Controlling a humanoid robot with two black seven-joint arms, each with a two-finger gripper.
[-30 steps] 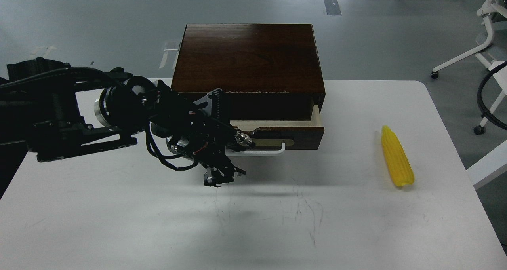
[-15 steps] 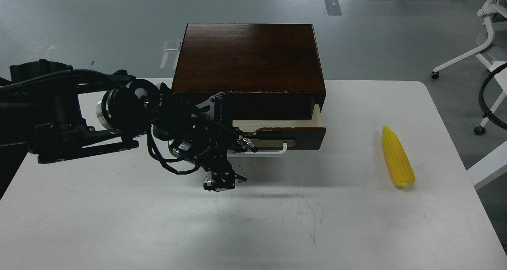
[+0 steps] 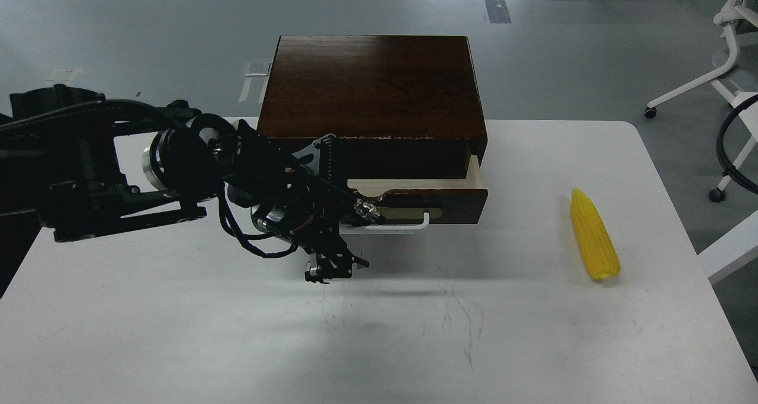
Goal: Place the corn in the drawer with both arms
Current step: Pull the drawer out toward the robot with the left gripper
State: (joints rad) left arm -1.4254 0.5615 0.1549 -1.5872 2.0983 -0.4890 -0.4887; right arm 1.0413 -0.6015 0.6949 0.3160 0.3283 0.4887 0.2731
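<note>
The corn lay flat on the white desk, well to the right of the dark wooden box and apart from it. Its long axis ran from far to near, leaning slightly rightward toward the viewer; the pointed tip faced the far edge of the desk and the blunt, broader end faced the near edge. Nothing touched it.

The drawer stood a short way out of the box, a strip of pale wood showing behind its dark brown front. The white bar handle ran along the front on its pale olive plate.

The left arm reached in from the left edge across the desk, its wrist and cables covering the left part of the drawer front. The left claw pointed downward just in front of the left end of the handle, above the desk. It appeared small and dark, its fingers were partly open, and whether it had hold of the handle could not be told. The right arm was out of view.
</note>
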